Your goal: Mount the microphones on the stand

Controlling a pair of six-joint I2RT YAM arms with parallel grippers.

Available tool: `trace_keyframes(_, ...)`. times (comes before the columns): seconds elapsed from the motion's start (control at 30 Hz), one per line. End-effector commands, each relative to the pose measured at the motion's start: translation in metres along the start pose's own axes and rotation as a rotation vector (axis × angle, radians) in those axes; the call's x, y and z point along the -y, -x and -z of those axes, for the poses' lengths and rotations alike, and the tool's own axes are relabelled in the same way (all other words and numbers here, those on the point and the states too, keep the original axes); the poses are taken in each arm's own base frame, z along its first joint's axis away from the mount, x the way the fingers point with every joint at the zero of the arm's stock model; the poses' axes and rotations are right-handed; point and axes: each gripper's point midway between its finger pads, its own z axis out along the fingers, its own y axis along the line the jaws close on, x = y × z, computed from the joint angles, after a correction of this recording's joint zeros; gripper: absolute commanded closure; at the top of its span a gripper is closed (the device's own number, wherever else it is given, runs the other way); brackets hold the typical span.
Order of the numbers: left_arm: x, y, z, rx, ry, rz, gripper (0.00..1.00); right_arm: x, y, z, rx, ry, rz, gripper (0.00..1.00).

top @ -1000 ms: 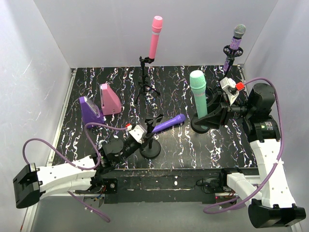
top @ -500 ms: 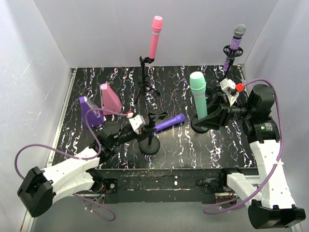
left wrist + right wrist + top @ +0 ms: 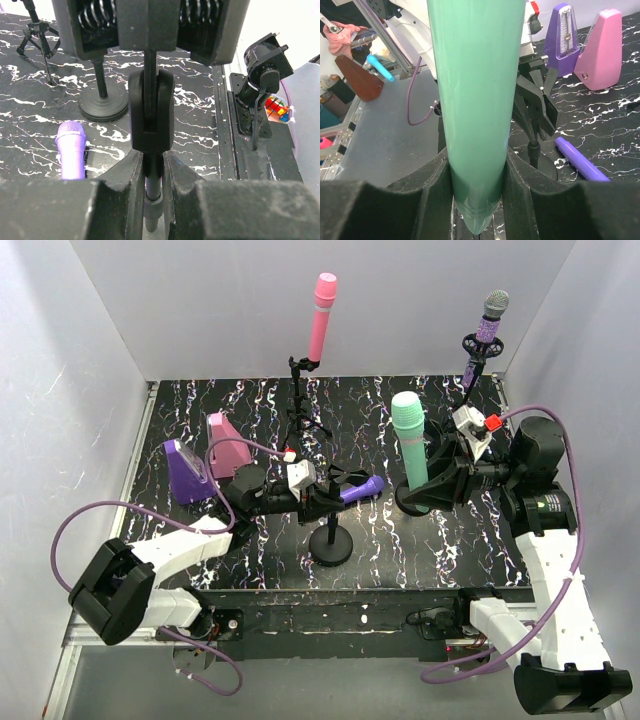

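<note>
Gripping the mint green microphone (image 3: 476, 95) upright in your right gripper (image 3: 476, 186), you had your left gripper (image 3: 153, 167) pinched tight on the black stand (image 3: 331, 543) just below its clip (image 3: 151, 114).

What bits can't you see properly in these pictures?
- Right wrist view: the mint green microphone has its head cut off by the top edge.
- Left wrist view: the plain purple microphone has its lower part hidden behind the left gripper.
- Top view: the left gripper is too small and dark to show what it pinches.
</note>
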Motion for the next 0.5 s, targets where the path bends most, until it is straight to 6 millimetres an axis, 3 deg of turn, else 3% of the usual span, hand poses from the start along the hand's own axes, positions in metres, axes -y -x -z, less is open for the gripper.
trace_keyframes(0.0, 0.003, 0.016, 0.001, 0.025, -0.018, -0.055, 0.98, -0.005, 0.002, 0.0, 0.002, 0.022, 0.046, 0.99)
trace_keyframes(0.07, 0.002, 0.011, 0.006, 0.011, 0.006, -0.052, 0.92, -0.004, -0.001, 0.0, 0.001, 0.022, 0.041, 0.99)
trace_keyframes(0.13, 0.001, 0.012, 0.011, 0.013, 0.037, -0.055, 0.7, -0.003, -0.003, 0.0, 0.0, 0.025, 0.043, 0.99)
trace_keyframes(0.33, 0.004, 0.032, 0.029, 0.044, 0.114, -0.074, 0.21, 0.002, -0.011, 0.0, -0.007, 0.014, 0.065, 0.99)
trace_keyframes(0.47, 0.013, 0.042, 0.044, 0.051, 0.144, -0.07, 0.03, 0.005, -0.017, 0.0, -0.016, 0.009, 0.094, 0.99)
